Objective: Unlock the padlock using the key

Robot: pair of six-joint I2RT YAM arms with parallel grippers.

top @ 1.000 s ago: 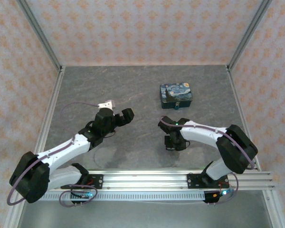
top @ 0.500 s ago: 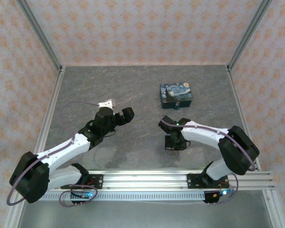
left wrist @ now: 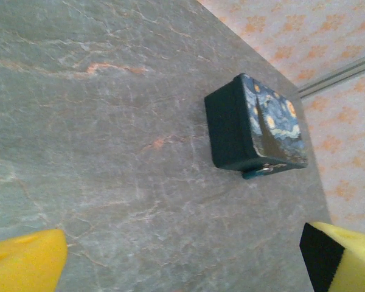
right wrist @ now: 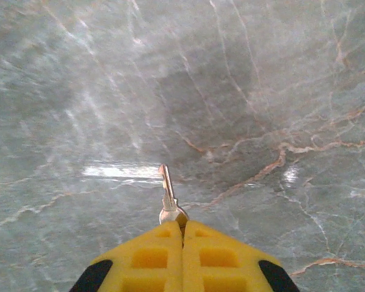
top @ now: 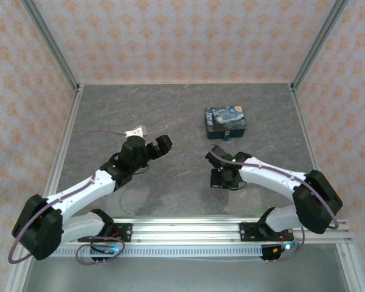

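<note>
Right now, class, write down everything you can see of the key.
The key is small and silvery, seemingly metal, with a slim blade and rounded head. The right gripper is shut on the head between yellow fingers, hiding most of it. The blade points away from the gripper, leaning slightly left, over the grey marbled table. Whether its tip touches the table is unclear.

The key (right wrist: 167,193) juts from the pinched-together right claw (right wrist: 184,230), its bow buried between yellow fingers (right wrist: 149,258) that the frame's bottom edge crops. At the front of the blue box (left wrist: 255,125) the padlock (left wrist: 266,168) reads as a small teal-blue shape, keyhole too small to make out. The left claw (left wrist: 182,261) has its spread fingertips cropped at the bottom corners
</note>
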